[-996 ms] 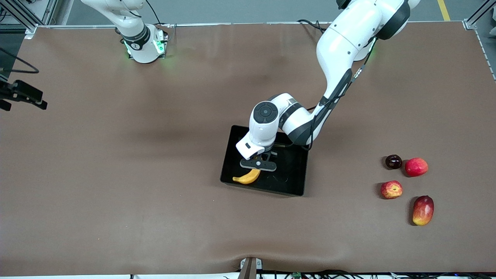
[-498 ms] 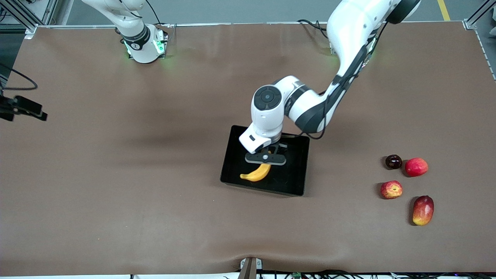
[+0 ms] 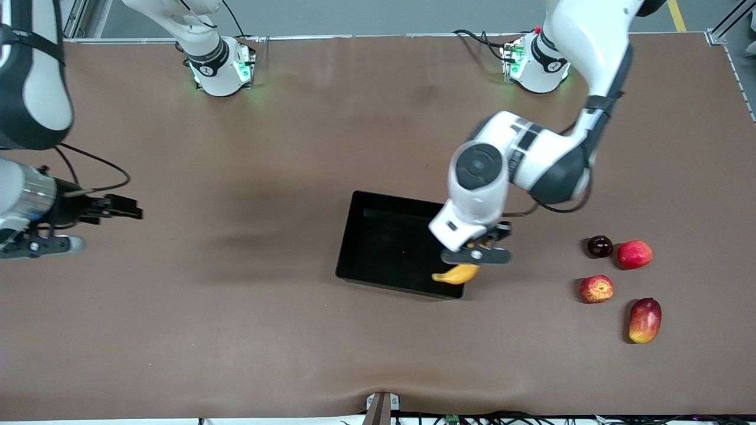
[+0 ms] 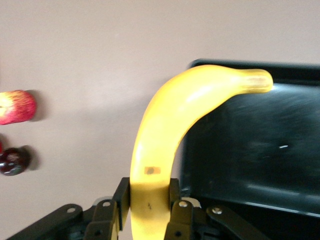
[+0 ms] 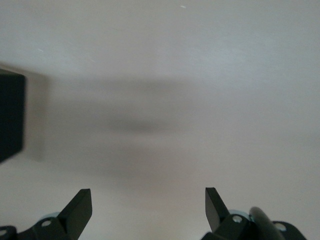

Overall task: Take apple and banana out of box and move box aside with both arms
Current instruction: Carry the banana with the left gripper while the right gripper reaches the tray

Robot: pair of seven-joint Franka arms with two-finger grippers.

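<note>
The table (image 3: 236,330) wears a matt brown cloth, slightly rippled. The box (image 3: 378,236) is glossy black plastic with faint reflections. The banana (image 4: 170,130) has smooth, waxy yellow skin. The left tool (image 3: 476,257) looks matt dark plastic.

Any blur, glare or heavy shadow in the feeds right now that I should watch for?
Left wrist view: the banana in the left gripper is soft-edged, and the box floor shows streaky glare. Right wrist view: a broad dark shadow lies on the table ahead of the open right gripper. Front view: evenly lit.
</note>
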